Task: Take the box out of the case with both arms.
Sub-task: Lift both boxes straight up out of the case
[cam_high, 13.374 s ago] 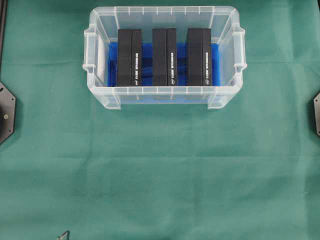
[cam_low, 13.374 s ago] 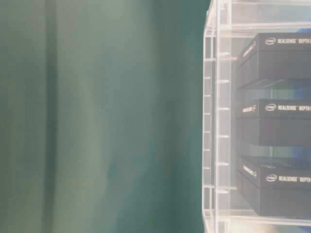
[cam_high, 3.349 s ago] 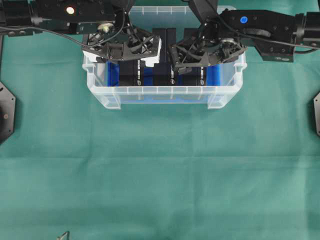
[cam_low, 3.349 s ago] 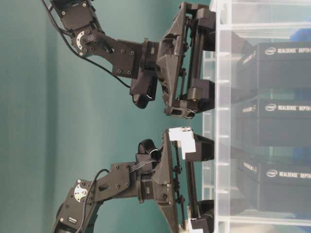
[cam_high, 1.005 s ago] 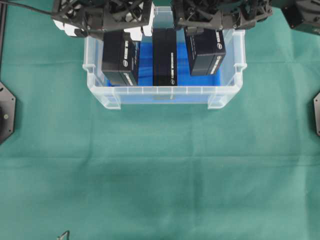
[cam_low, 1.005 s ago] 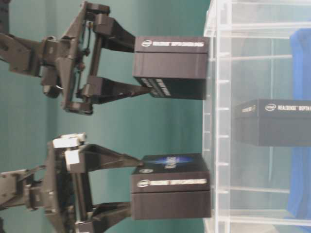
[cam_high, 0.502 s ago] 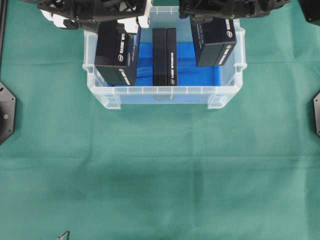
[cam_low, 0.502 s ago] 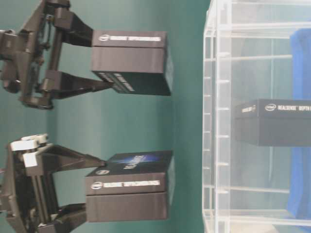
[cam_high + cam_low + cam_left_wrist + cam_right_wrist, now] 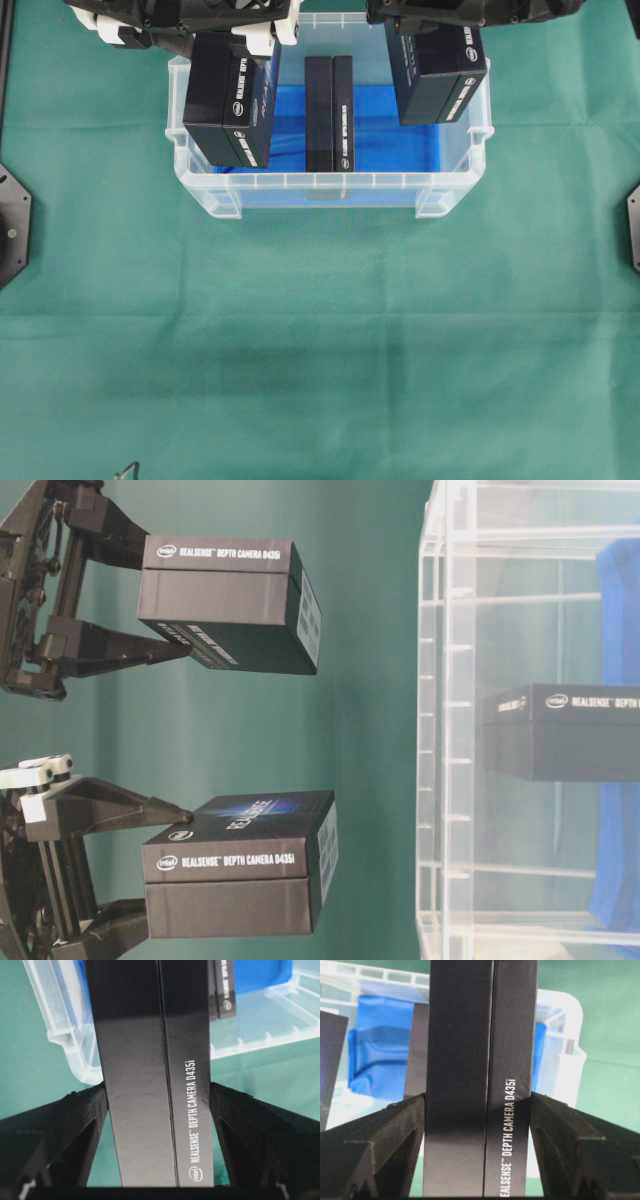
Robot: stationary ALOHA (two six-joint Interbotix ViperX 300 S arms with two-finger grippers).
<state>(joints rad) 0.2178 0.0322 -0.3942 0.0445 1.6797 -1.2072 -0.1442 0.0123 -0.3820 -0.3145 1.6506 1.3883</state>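
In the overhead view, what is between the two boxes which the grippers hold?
Overhead, the third box shows between the left box and the right box, standing lower, inside the case.

3 boxes (image 9: 329, 113) — 1 case (image 9: 330, 186) — 2 pincers (image 9: 150, 880).

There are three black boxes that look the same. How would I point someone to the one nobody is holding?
Find the clear plastic bin at the top of the green cloth; a blue sheet lines its bottom. The black box stands on that sheet in the middle of the bin. Unlike the box in the left hand and the box in the right hand, both lifted above the rim, no hand grips it.
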